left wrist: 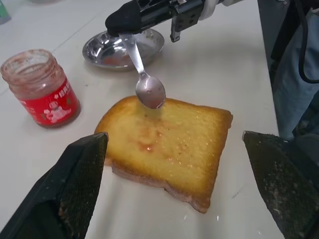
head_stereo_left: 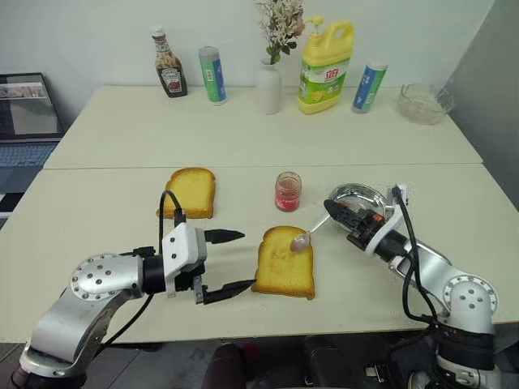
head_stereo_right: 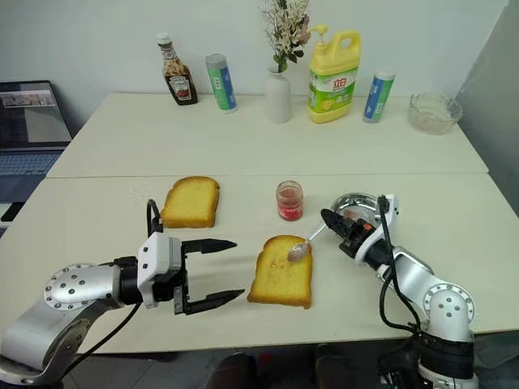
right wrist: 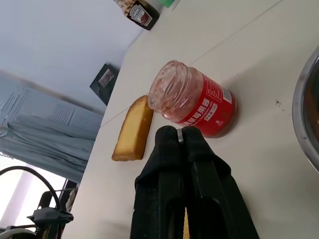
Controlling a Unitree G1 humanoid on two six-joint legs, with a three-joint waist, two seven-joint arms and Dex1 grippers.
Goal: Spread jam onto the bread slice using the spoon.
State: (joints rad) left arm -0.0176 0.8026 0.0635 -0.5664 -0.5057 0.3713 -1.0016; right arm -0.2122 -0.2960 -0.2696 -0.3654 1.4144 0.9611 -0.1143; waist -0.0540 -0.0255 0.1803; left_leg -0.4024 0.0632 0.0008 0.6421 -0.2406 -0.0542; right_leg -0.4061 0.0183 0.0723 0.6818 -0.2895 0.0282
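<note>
The bread slice [head_stereo_left: 284, 266] lies near the table's front, pale golden with a faint red smear [left wrist: 147, 140]. My right gripper [head_stereo_left: 332, 211] is shut on the handle of the spoon [head_stereo_left: 310, 232]. The spoon's bowl [left wrist: 150, 92] sits at the slice's far edge; I cannot tell whether it touches. The jam [head_stereo_left: 288, 191], an open glass jar with a red label, stands just behind the slice. My left gripper [head_stereo_left: 247, 259] is open, level with the slice and just left of it, with nothing between its fingers.
A second, more orange slice [head_stereo_left: 190, 193] lies to the left. A round steel dish [head_stereo_left: 357, 197] sits by my right gripper. Along the back stand a ketchup bottle [head_stereo_left: 169, 73], two cans, a vase [head_stereo_left: 269, 85], a yellow detergent bottle [head_stereo_left: 326, 69] and a glass bowl [head_stereo_left: 426, 104].
</note>
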